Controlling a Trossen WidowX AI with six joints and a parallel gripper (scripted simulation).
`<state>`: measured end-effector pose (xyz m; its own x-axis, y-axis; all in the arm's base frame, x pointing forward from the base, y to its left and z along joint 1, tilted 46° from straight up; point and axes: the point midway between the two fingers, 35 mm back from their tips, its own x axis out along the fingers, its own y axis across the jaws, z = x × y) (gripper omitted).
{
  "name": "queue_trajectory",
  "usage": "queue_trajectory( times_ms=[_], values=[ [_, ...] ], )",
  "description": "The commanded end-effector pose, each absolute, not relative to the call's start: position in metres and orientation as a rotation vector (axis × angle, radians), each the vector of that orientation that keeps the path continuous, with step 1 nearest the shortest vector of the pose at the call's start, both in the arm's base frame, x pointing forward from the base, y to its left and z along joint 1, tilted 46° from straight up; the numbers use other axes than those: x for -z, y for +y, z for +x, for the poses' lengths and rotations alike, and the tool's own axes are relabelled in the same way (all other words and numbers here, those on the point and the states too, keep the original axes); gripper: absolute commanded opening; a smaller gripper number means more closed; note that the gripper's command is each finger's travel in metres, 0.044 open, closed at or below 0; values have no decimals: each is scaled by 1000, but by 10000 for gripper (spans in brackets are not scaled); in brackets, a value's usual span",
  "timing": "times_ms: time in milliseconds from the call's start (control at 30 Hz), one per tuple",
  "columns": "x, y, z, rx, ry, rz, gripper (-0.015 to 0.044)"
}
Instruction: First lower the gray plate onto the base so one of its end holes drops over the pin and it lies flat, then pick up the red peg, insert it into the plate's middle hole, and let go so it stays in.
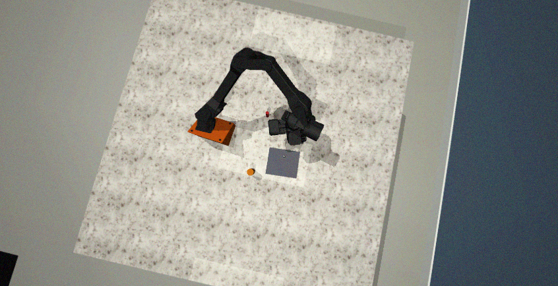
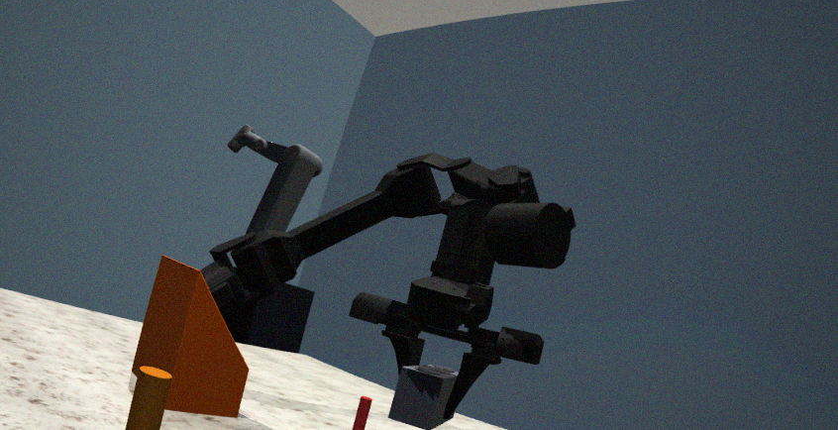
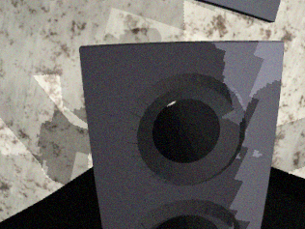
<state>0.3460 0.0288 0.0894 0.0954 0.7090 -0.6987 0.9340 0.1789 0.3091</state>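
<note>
My gripper (image 1: 291, 131) (image 2: 430, 381) is shut on the gray plate (image 2: 419, 400) (image 3: 122, 128), gripping it across its width. The wrist view shows two of the plate's round holes (image 3: 186, 130). The plate hangs just above the table, short of the gray square base (image 1: 281, 166). The base's small pin (image 1: 284, 155) stands a little off its centre, toward the gripper. The red peg (image 1: 267, 113) (image 2: 362, 412) stands upright on the table, left of the gripper. In the top view the arm hides the plate.
An orange wedge block (image 1: 220, 131) (image 2: 187, 345) sits under the arm's base. An orange cylinder (image 1: 250, 171) (image 2: 149, 398) stands upright left of the gray base. The marbled table top (image 1: 194, 214) ends at gray floor on all sides.
</note>
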Motion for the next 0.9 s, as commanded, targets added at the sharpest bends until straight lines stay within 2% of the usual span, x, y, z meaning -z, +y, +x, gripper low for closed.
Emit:
queue_trajectory(
  times_ms=[0,400,867],
  values=[
    [-101,19,344,354,1659,1577,0],
    [-121,3,336,349,1661,1581,0],
    [-83,-11,351,343,1659,1574,0]
  ],
)
